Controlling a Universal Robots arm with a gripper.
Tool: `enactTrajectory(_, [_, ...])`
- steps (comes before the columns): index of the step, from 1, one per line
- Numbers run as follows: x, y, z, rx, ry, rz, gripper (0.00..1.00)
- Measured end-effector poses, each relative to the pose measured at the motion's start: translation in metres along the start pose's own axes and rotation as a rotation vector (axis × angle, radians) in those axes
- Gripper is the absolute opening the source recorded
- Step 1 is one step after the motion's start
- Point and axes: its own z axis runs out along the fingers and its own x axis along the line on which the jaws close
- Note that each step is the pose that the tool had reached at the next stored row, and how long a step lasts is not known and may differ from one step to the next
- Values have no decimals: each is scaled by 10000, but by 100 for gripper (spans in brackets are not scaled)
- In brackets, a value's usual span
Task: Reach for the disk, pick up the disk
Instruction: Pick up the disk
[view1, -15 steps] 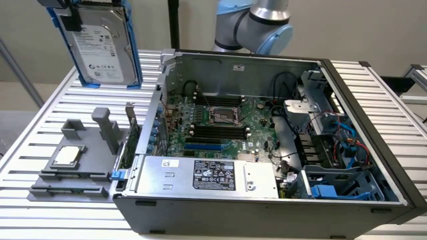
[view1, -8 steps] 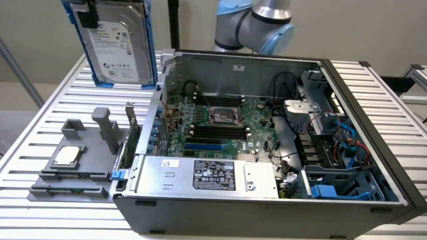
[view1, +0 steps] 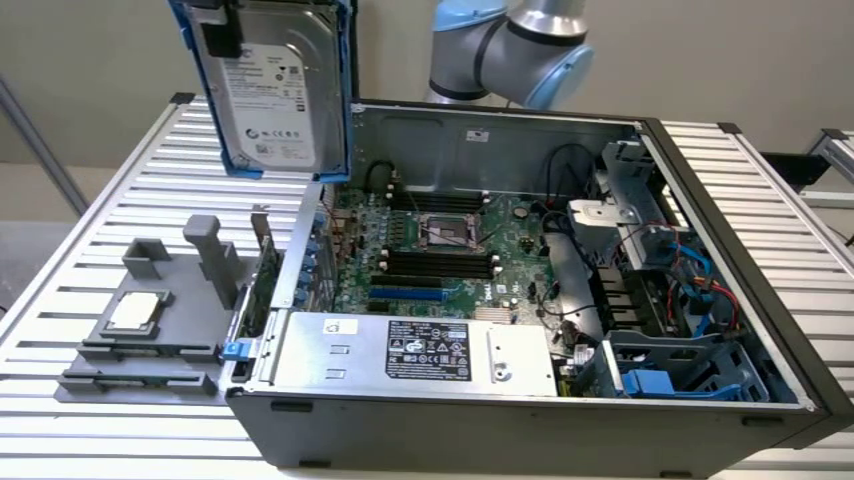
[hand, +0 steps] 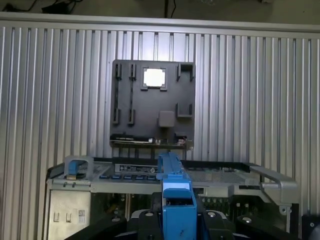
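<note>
The disk (view1: 267, 85) hangs in the air above the exterior view's left corner of the open computer case (view1: 534, 420), standing on edge with its white label facing out and its blue caddy (view1: 343, 90) framing it. From the wrist view the caddy's blue edge (hand: 176, 200) runs straight down into the gripper (hand: 177, 222), whose dark fingers (hand: 145, 220) sit closed against it on both sides, so the disk is gripped and lifted clear of the case. Below it, on the slatted worktop (view1: 120, 200), a grey tray (view1: 147, 350) carries a small square silver chip (view1: 138, 312). Inside the case lie the motherboard (view1: 441, 250) and the silver power-supply box (view1: 414, 350). The arm (view1: 514, 50) rises behind the case.
</note>
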Motion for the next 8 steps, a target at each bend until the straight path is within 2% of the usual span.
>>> enactTrajectory(8, [75,-362,-24,-3,-67,-2,33])
